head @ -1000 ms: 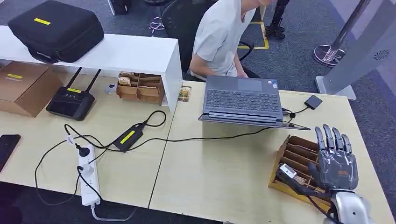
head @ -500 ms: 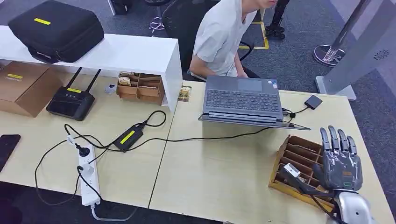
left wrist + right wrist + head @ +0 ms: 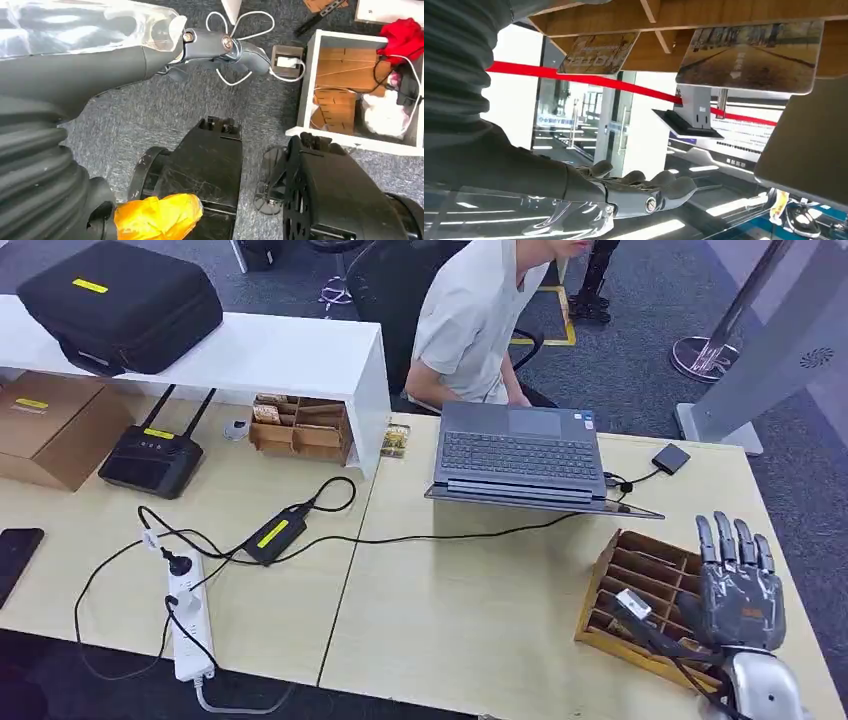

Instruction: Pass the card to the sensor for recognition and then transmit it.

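The right hand (image 3: 741, 585) hovers at the right side of the wooden rack (image 3: 640, 575) at the desk's right, fingers straight and apart, holding nothing. Cards (image 3: 749, 55) stand in the rack's slots in the right wrist view; none is picked yet. The risk, as I judge it: the slots are narrow and the cards thin, so broad fingers may knock the light rack, pinch two cards, or slip off an edge. The black cable running from the wrist across the rack could snag. The sensor (image 3: 671, 458), probably the small black box by the laptop (image 3: 520, 455), sits near a cord that a sweep could drag.

The left hand (image 3: 215, 47) hangs over grey carpet, fingers loosely apart, empty.

The desk (image 3: 450, 610) is pale wood, cluttered with cords and a power strip (image 3: 187, 615); a person (image 3: 470, 320) sits behind the laptop
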### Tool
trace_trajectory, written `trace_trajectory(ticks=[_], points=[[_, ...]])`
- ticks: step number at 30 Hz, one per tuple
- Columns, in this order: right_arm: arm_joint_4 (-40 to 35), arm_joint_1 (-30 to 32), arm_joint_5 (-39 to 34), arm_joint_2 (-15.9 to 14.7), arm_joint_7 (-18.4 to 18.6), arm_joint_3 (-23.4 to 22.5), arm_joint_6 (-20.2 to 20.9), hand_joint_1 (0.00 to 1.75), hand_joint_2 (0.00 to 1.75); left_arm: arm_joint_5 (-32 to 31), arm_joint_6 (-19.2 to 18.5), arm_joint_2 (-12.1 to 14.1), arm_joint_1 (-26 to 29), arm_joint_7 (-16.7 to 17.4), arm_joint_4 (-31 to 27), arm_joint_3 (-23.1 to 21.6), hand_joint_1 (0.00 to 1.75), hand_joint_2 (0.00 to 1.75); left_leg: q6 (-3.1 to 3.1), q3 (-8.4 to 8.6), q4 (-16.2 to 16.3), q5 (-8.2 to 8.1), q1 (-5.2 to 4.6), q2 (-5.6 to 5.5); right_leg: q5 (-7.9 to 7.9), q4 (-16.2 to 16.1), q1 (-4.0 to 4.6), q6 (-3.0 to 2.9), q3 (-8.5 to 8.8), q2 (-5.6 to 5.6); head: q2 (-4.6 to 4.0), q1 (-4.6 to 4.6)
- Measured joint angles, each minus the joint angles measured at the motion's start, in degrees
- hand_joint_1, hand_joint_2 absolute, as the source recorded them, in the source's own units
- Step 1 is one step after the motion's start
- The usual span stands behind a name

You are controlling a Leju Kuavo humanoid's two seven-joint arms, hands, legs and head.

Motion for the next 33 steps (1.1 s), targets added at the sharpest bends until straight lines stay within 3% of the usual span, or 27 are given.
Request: trace_trajectory(ticks=[27,33], points=[[0.3,0.0,1.2,0.1,0.2,-0.1,-0.5,0.0,1.75,-0.3,-0.2,0.0,-0.1,-0.2,0.0,0.0,0.0,1.75,0.0,-0.01,0.0,0.0,0.0,0.0,0.0,0.0,0.0,0.0,0.0,0.0,0.0,0.0],[0.7,-0.2,8.5,0.3,3.9,-0.6,-3.1,0.0,1.75,-0.4,-0.8,0.0,-0.2,-0.2,0.0,0.0,0.0,1.75,0.0,-0.01,0.0,0.0,0.0,-0.03,0.0,0.0,0.0,0.0,0.0,0.0,0.0,0.0]])
